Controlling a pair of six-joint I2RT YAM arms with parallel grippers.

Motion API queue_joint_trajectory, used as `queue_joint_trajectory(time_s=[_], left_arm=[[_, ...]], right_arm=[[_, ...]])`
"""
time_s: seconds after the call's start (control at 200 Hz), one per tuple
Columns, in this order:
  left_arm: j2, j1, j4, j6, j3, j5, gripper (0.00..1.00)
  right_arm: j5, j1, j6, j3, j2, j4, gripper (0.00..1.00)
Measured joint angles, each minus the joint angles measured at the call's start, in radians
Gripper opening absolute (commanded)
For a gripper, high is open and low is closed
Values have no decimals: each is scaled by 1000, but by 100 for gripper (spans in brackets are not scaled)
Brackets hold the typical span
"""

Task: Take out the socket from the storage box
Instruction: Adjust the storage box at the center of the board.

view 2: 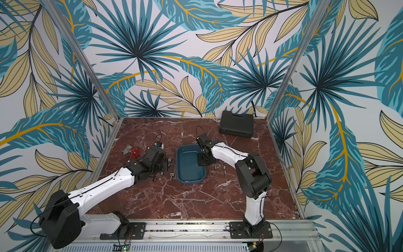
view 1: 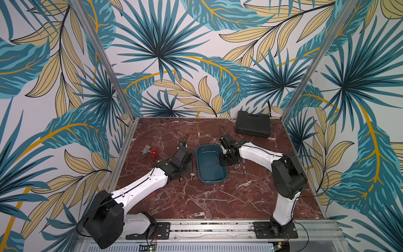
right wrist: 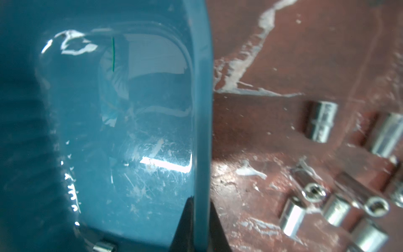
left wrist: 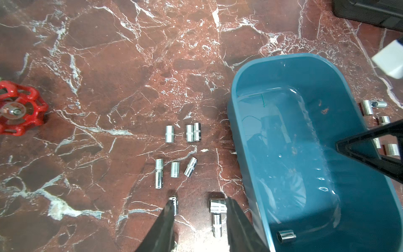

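Three walls (view 1: pixel 196 54) papered with large teal and tan palm leaves close the cell in, with bare aluminium posts (view 1: pixel 102 59) at the far corners; the worktop (view 1: pixel 218 196) is a glossy red-brown marble pattern veined with white, and an aluminium rail (view 1: pixel 207 227) along its front edge carries both arm bases; a shut black tool case (view 1: pixel 253 124) lies at the far right corner; the teal storage box (view 1: pixel 208 165), lidless and shiny inside, sits at the middle of the worktop, its long sides running front to back and a little askew; a grey valve with a red handwheel (view 1: pixel 153 152) rests near the left edge; the right gripper (right wrist: pixel 200 209) is clenched on the box's right wall, one finger inside and one outside the rim; the left gripper (left wrist: pixel 200 200) hangs low over the marble just beside the box's left wall, its jaws apart and grasping nothing; loose sockets (left wrist: pixel 170 134) of bright chrome lie scattered on the marble left of the box, and a second loose cluster (right wrist: pixel 322 122) lies right of it; one socket (left wrist: pixel 286 236) is inside the box, on its side on the floor, close against the wall near a corner.
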Motion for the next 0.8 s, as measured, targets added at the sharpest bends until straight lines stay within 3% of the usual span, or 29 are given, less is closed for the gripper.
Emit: queue_joint_trajectory(time_s=[0.195, 0.456, 0.796], left_arm=[[0, 9, 2, 10, 0, 8, 43], [0, 29, 10, 35, 0, 25, 43], [0, 41, 27, 52, 0, 53, 43]], right_arm=[[-15, -5, -16, 75, 0, -162, 0], [-166, -60, -79, 149, 0, -399, 0], [-226, -66, -87, 156, 0, -454, 0]])
